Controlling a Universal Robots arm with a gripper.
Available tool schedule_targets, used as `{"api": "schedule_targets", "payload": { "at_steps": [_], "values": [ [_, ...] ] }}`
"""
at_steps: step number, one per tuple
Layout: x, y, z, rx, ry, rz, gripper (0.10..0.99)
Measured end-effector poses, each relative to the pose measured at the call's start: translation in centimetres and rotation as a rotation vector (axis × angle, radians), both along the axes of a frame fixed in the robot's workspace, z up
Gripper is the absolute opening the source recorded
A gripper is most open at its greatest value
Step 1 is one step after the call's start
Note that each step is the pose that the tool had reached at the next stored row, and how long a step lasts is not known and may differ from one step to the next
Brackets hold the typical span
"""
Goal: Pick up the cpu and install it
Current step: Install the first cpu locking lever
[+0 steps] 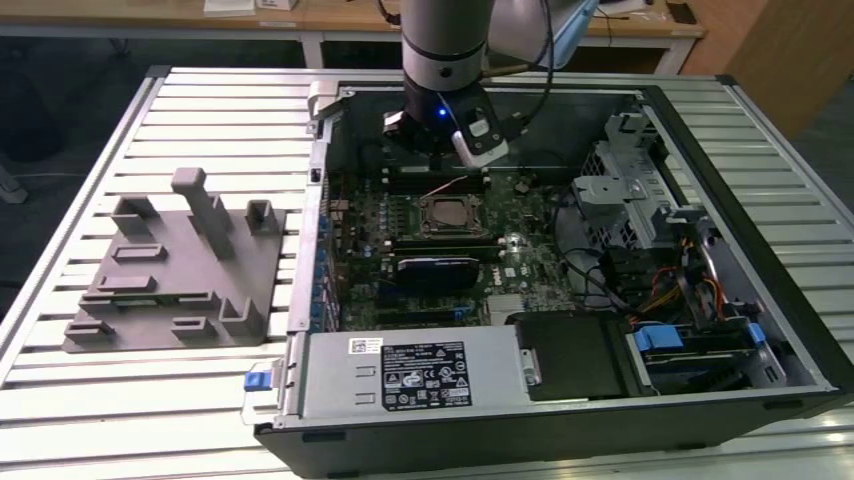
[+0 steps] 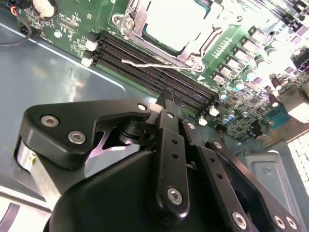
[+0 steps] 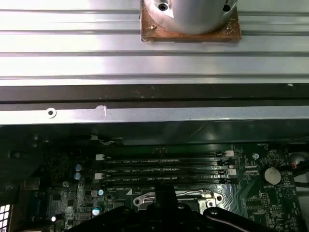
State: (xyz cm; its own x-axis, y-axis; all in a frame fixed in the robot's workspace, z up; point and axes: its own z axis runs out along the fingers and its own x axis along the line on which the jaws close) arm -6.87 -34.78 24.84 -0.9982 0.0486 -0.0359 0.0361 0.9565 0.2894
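Item 1: gripper (image 1: 437,158), poised over memory slots (image 2: 145,65); the jaws are closed.
Item 2: cpu (image 2: 173,21), seated in socket (image 2: 193,60), at gripper's 6 o'clock in the exterior view.

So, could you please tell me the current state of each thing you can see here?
cpu, seated flat in the motherboard socket.
claw, hovering over the memory slots beside the socket, apart from the cpu.
computer case, lying on its side, side panel off, insides exposed.
grey fixture, flat on the slatted table, outside the case.
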Motion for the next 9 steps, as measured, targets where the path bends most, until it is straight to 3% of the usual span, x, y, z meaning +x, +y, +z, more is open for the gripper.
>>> {"api": "schedule_targets", "payload": {
  "at_steps": [9],
  "values": [
    [0.08,0.0,-0.22,0.0,0.0002,0.0,0.106]
  ]
}}
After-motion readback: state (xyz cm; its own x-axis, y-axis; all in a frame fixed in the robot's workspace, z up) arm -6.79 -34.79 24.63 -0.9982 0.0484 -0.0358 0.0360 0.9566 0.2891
